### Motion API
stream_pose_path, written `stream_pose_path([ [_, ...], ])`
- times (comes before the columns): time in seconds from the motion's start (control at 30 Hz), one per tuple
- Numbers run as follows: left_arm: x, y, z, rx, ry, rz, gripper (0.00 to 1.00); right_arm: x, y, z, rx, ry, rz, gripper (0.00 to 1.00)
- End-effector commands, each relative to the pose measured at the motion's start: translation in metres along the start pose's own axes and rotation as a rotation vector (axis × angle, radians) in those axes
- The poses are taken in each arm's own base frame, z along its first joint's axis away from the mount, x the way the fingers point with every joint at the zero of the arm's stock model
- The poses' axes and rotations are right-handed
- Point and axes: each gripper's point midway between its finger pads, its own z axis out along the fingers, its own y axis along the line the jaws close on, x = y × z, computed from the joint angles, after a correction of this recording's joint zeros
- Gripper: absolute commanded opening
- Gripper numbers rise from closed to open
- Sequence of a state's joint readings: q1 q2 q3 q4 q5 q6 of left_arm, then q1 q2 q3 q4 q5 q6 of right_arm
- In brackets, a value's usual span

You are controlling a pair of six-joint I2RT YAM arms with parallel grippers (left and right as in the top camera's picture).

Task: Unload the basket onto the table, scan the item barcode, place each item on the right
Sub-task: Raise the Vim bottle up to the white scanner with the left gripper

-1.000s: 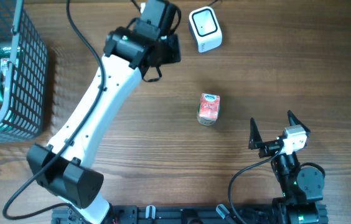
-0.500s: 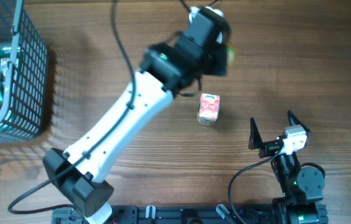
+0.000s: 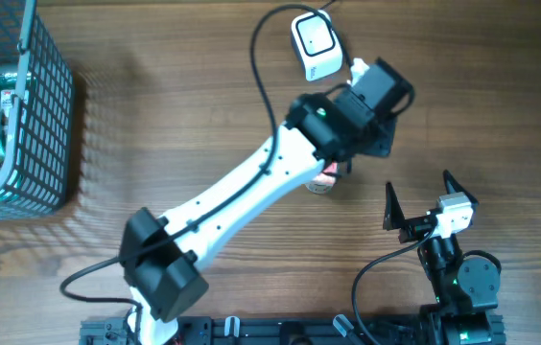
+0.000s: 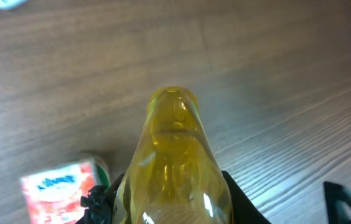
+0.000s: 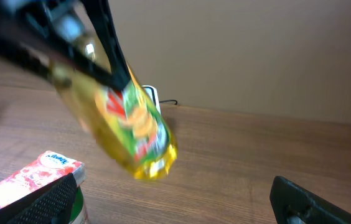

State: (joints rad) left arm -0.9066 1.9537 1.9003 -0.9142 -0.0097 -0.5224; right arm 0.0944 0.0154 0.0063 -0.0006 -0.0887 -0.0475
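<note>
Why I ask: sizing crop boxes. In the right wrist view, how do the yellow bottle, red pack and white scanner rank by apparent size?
1. yellow bottle, nearest the camera.
2. red pack, partly cut off.
3. white scanner: only a sliver shows behind the bottle, farther off, so its rank is unsure.

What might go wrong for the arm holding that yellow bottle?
The left gripper holds the glossy yellow bottle by one end, tilted in the air; it might slip out. The bottle hangs close to the small red pack, so lowering it could knock that over.
</note>
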Motion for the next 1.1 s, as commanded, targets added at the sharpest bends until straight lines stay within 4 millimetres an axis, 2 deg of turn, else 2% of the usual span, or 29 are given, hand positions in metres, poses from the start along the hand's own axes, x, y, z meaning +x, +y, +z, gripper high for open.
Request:
stream_pose_path([
  [0.0, 0.014, -0.018, 0.004, -0.003, 0.019, 0.002, 0.15, -0.001, -0.002, 0.000, 0.013, -0.007, -0.005, 1.00],
  [0.17, 0.028, -0.018, 0.018, -0.038, 0.057, 0.018, 0.16, -0.001, -0.002, 0.000, 0.013, -0.007, -0.006, 1.00],
  [0.23, 0.027, -0.015, 0.020, -0.056, 0.048, 0.027, 0.16, -0.001, -0.002, 0.000, 0.013, -0.007, -0.006, 1.00],
  [0.43, -0.011, -0.003, 0.016, -0.071, -0.078, 0.023, 0.16, -0.001, -0.002, 0.000, 0.013, -0.007, -0.006, 1.00],
  [0.57, -0.035, 0.017, 0.016, -0.079, -0.125, -0.026, 0.15, -0.001, -0.002, 0.000, 0.013, -0.007, -0.005, 1.00],
  [0.83, -0.066, 0.068, 0.012, -0.152, -0.174, -0.066, 0.14, -0.001, -0.002, 0.000, 0.013, -0.007, -0.006, 1.00],
  [0.9, -0.069, 0.080, 0.012, -0.156, -0.165, -0.087, 0.13, -0.001, -0.002, 0.000, 0.013, -0.007, -0.006, 1.00],
  [1.07, -0.060, 0.101, 0.011, -0.206, -0.116, -0.108, 0.10, -0.001, -0.002, 0.000, 0.013, -0.007, -0.006, 1.00],
])
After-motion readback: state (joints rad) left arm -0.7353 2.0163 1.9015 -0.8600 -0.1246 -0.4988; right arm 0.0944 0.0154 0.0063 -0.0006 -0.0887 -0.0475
